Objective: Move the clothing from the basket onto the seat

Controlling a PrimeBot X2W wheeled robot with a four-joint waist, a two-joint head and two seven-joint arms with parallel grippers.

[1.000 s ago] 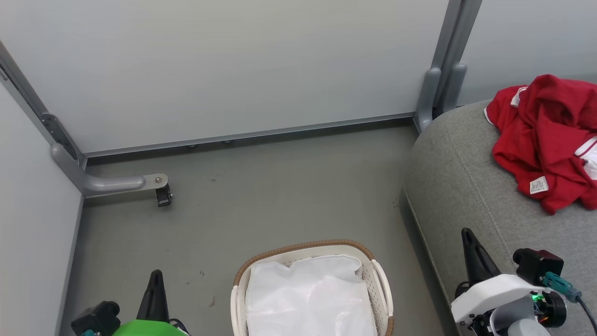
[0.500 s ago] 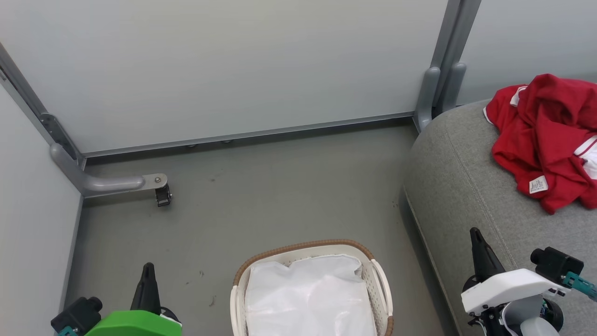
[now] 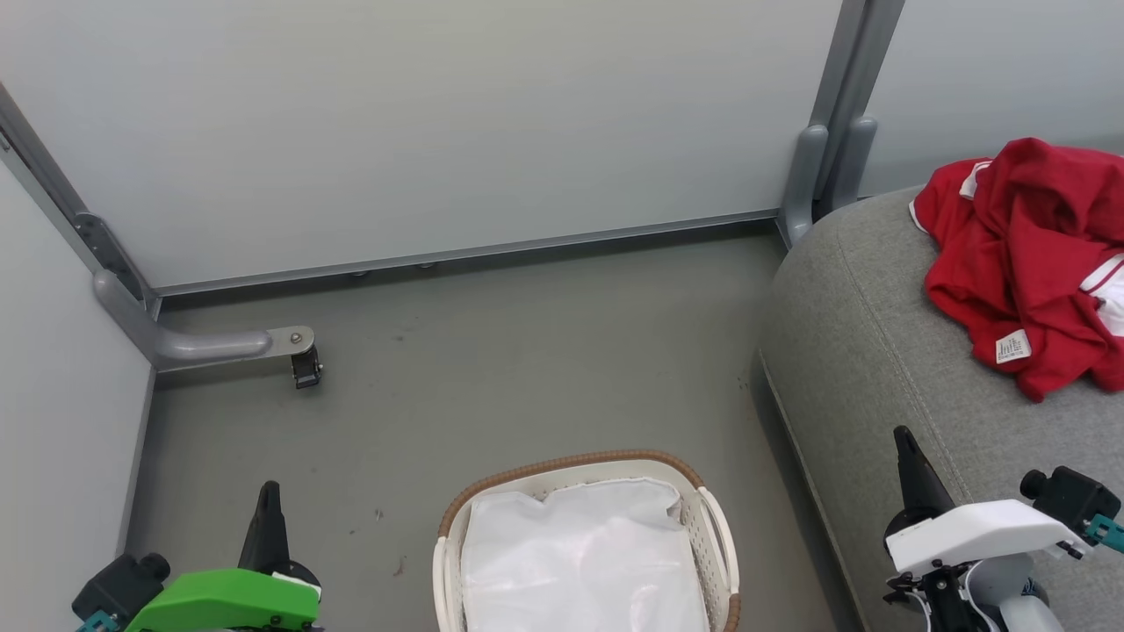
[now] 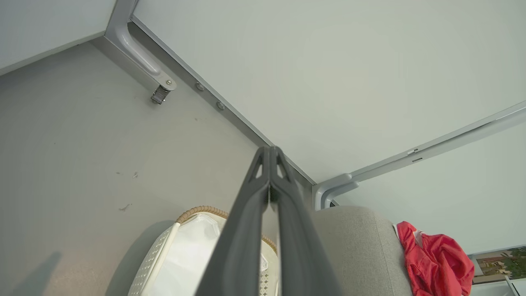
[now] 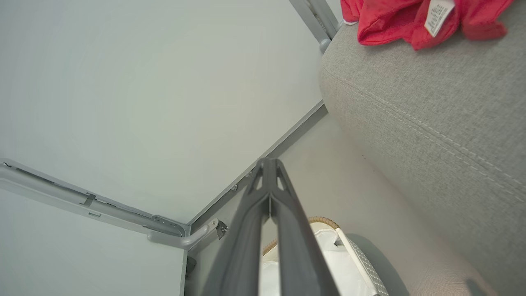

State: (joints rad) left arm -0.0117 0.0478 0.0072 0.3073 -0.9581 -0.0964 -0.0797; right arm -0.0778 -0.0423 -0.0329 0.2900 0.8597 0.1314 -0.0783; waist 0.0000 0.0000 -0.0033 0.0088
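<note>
Lying crumpled on the seat (image 3: 878, 369), at its far right part in the head view, the clothing (image 3: 1027, 263) is a soft red heap with white trim. It is bunched into folds, so no clear long axis can be read. A small white label (image 3: 1012, 346) hangs at its near-left edge, facing the robot. The seat is grey woven fabric with rounded edges, and a stitched seam (image 5: 415, 125) runs along its left side from near to far. On the grey floor (image 3: 492, 369) just left of the seat stands the basket (image 3: 571, 463). It is oval white plastic with perforated sides and a brown woven rim, and its long axis points away from the robot toward the pale wall panels (image 3: 439, 132). Its near end is cut off by the bottom edge. Inside it lies a plain white sheet (image 3: 584, 562), wrinkled. The left gripper (image 4: 270, 153) hangs over the floor left of the basket; its two long dark fingers are pressed together at the tips and hold nothing. The right gripper (image 5: 268, 162) hangs over the seat's near-left edge, well apart from the clothing. It likewise has its tips touching and is empty.
</note>
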